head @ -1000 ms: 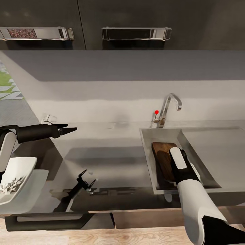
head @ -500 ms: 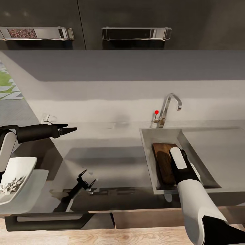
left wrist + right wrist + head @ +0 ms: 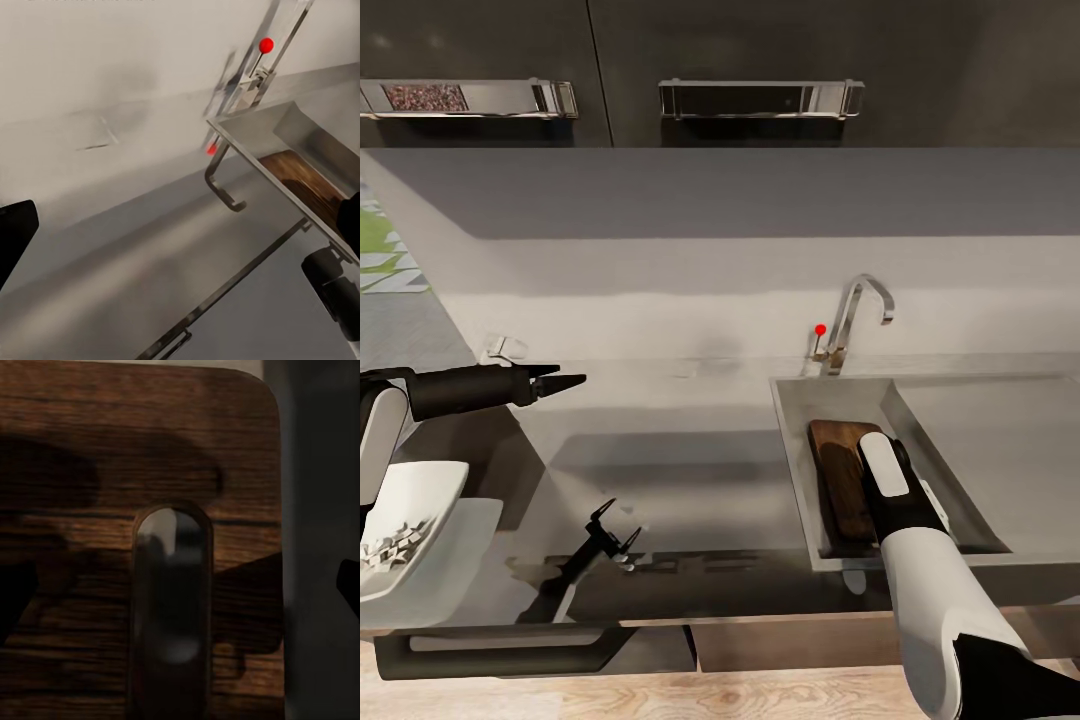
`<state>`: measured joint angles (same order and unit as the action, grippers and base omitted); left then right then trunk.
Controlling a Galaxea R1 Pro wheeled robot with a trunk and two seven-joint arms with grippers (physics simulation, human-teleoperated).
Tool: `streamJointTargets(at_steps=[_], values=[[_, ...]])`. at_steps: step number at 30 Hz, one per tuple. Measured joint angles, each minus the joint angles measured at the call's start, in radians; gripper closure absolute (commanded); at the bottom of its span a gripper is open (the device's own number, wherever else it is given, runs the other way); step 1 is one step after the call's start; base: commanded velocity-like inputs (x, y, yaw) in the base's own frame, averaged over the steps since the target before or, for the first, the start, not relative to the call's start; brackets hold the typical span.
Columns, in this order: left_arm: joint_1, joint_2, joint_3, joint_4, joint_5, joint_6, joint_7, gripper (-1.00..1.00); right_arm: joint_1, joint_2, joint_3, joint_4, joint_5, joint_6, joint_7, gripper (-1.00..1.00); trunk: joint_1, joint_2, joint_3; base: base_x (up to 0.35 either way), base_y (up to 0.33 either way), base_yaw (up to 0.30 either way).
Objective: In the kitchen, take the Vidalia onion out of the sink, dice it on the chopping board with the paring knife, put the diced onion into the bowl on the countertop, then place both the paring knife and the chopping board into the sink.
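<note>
Dark brown chopping board (image 3: 842, 478) is lying inside the sink (image 3: 796, 470), right of centre in the head view, its near end hidden under the right arm's wrist. Right gripper itself is covered by that wrist there, so fingertips are not showing from the head. Right wrist view is showing the board's (image 3: 112, 472) slot handle hole (image 3: 171, 607) close up, grey sink steel along the right edge of the frame; dark finger (image 3: 349, 585) tips are peeking in at both side edges, spread wide, gripping nothing. Left gripper (image 3: 555, 383) is hovering at the left of the head frame above the countertop (image 3: 690, 450), fingers spread wide open, nothing held. Left wrist view is catching the tap (image 3: 247, 79) with its red-tipped lever and the sink corner with the board (image 3: 307, 184) inside. White bowl (image 3: 405, 520) with pale diced pieces is sitting at lower left, partly cut off. Paring knife is hard to make out anywhere.
</note>
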<state>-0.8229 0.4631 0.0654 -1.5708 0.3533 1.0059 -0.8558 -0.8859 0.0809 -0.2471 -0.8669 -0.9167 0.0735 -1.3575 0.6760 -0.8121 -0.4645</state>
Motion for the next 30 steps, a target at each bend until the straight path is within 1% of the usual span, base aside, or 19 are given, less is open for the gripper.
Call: streamJointTargets(at_steps=[9,24,30], values=[[0.0,0.0,0.0,0.0,0.0,0.0,0.0,-1.0,0.0,0.0,0.0,0.0,-0.001,0.0,0.0,-1.0,0.0,0.0,0.007,0.0,0.0,0.0],[0.0,0.0,0.0,0.0,0.0,0.0,0.0,-1.0,0.0,0.0,-0.001,0.0,-0.001,0.0,0.001,-1.0,0.0,0.0,0.028,0.0,0.0,0.0],[0.0,-0.003,0.0,0.0,0.0,0.0,0.0,-1.0,0.0,0.0,-0.001,-0.001,-0.003,0.001,0.012,-1.0,0.0,0.0,0.037,0.0,0.0,0.0]])
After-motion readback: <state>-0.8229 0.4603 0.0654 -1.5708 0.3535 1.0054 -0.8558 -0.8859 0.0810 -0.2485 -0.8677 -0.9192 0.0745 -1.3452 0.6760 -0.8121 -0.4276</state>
